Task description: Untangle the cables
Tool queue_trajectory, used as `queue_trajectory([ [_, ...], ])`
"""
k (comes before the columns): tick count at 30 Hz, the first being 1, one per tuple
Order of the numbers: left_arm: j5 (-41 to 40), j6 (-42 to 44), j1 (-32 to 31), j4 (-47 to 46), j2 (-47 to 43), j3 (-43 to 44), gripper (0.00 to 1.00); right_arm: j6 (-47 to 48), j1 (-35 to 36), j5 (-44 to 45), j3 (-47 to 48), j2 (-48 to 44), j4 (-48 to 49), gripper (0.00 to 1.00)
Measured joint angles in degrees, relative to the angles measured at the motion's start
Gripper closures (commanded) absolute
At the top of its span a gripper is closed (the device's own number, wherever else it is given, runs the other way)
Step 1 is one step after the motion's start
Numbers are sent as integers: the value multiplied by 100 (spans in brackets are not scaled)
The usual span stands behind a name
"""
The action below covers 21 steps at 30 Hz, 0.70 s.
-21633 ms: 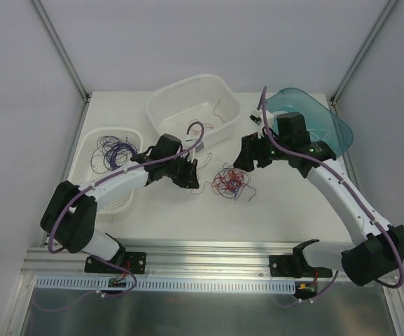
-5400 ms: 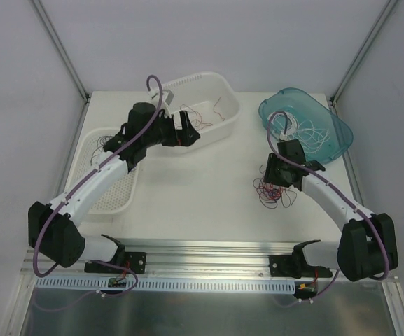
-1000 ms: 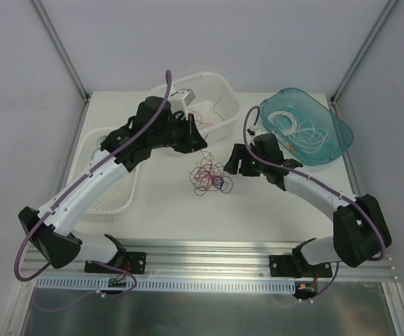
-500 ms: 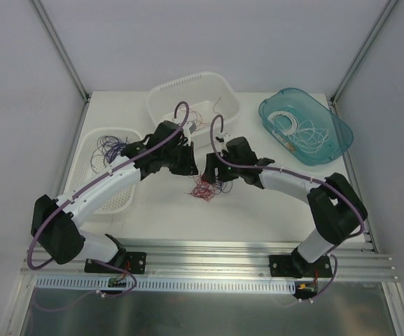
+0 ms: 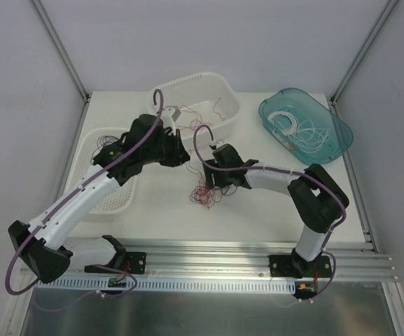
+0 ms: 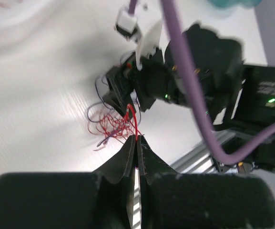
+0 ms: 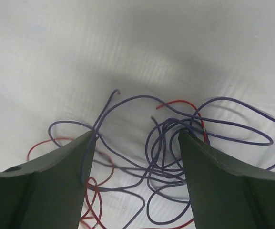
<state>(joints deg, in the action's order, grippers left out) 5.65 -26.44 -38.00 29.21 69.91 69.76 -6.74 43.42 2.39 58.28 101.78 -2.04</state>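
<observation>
With the left fingers (image 6: 123, 160) clamped on the red strand (image 6: 134, 117), close the open right fingers (image 7: 61, 167) on purple loops (image 7: 163, 143) only (then draw apart slowly).

The cables (image 5: 203, 192) in the middle of the frame are a red and purple tangle on the white worktop (image 5: 258, 217). The upper basket (image 5: 187, 78) is white with rows of little holes. The left basket (image 5: 114, 199) is white with holes too. The tub (image 5: 342, 129) at the upper right is see-through blue-green. The left arm (image 5: 82, 196) and right arm (image 5: 275, 180) are white and black, with purple hoses (image 5: 138, 136).
</observation>
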Motion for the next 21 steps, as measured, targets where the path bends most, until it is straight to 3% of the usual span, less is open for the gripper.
queue_trajectory([
  [9,-544,503,796,625,-299,2184,100,-129,-396,1123,-800,-647,-221,27],
  [14,-955,927,925,1014,-98,3674,100,-361,-975,1226,-1298,-1161,-361,26],
  [21,-1773,1613,1038,1121,400,5224,100,-599,-1108,1320,-1318,-1316,-859,26],
])
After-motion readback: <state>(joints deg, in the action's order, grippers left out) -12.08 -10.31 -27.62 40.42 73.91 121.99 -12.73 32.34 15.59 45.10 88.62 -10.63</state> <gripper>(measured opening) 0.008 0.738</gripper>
